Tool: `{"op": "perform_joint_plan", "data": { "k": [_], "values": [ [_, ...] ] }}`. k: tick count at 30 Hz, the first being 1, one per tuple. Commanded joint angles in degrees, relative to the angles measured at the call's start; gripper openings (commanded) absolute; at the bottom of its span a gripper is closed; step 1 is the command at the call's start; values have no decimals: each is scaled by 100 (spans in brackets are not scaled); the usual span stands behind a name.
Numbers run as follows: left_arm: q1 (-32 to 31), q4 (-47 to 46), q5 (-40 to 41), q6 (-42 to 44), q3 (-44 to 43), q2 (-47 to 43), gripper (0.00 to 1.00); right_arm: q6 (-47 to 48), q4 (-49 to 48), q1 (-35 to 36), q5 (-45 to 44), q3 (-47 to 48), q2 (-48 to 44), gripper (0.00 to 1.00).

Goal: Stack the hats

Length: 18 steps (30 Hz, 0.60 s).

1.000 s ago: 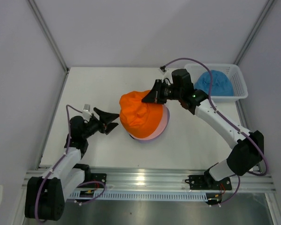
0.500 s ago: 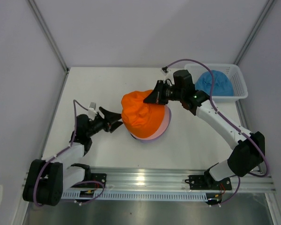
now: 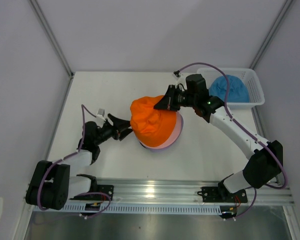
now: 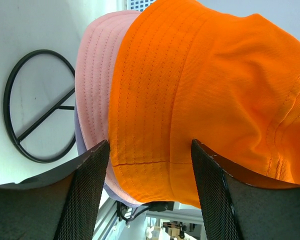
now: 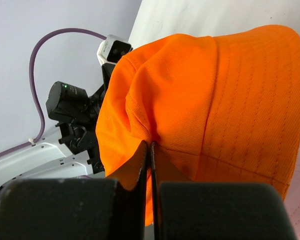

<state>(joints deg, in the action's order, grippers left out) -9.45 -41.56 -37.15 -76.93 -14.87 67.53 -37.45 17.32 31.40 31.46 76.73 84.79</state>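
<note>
- the right gripper (image 5: 150,146) is clenched on a fold of the orange hat (image 3: 152,122), which drapes over the pink hat (image 4: 94,75) just below it.
- the left gripper (image 4: 150,147) is spread wide, the orange brim just ahead of it, not gripped.
- risk: a release now could leave the floppy hat crooked; a hard tug could drag the pink hat off too.

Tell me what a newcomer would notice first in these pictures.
The bright orange hat, bunched on top of a pink hat at the middle of the table, stands out first, with the right claw pinched shut on its crown fabric. The open left claw faces its brim from the left, and a blue hat sits in the white basket at the far right corner.
</note>
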Motion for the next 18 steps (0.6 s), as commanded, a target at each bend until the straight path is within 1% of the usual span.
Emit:
{"op": "perform_joint_plan", "data": {
  "k": [1, 4, 7, 11, 14, 16, 17, 18],
  "values": [
    [-57, -441, 93, 125, -33, 128, 70, 45, -62, -46, 26, -9, 19, 0],
    [-57, -571, 67, 187, 2, 287, 68, 28, -62, -55, 53, -9, 55, 0],
    [-57, -1247, -12, -85, 134, 585, 67, 36, -80, -46, 62, -9, 63, 0],
    [-109, -1670, -21, -121, 125, 858, 65, 27, -62, -46, 70, -9, 72, 0],
    [-136, -2215, -30, -305, 160, 973, 60, 45, -27, -46, 62, -9, 55, 0],
    [-171, -2698, 5, -498, 195, 1113, 55, 45, -27, -46, 53, -26, 55, 0],
    [-188, -2830, 32, -551, 230, 1174, 49, 36, -27, -55, 53, -18, 63, 0],
    [-206, -3179, 32, -621, 248, 1253, 47, 28, -27, -46, 53, -26, 55, 0]
  ]
}}
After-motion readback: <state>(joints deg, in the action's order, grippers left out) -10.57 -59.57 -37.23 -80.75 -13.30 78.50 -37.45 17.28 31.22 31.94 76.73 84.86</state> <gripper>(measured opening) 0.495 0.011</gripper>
